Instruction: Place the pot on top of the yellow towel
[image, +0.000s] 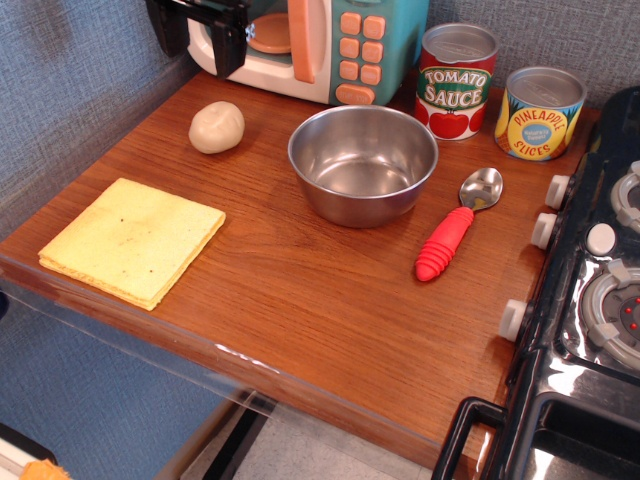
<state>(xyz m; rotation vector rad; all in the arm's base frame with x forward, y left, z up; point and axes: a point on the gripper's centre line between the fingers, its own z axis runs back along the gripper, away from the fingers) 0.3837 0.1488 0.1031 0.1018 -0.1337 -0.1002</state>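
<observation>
The round, shiny steel pot (363, 163) sits empty in the middle of the brown wooden counter (300, 290). The flat, square, pale yellow towel (132, 240) lies near the front left corner, well apart from the pot. Nothing is on the towel, so the job is not yet done.

The black robot gripper (200, 30) hangs at the top left, in front of the toy microwave in blue, white and peach (310, 45). Its two fingers point down with a gap between them, and they hold nothing.

I think the step now is to reach the pot. To do it well, the gripper should go to the right and come down over the pot's rim, with one finger inside and one outside. The steel looks smooth and slippery, so it should pinch firmly. Then it should lift the pot straight up, high enough to clear the counter, carry it left, and set it down flat in the middle of the towel. It should pass by the round beige lump (217, 127), which sits between the gripper and the towel.

Behind the pot stand a red tomato sauce can (456, 82) and a yellow pineapple slices can (539, 113). A spoon with a red handle (455, 238) lies just to the right of the pot. A black toy stove (590, 300) is on the right. The wall (70, 90) is grey-blue and bumpy.
</observation>
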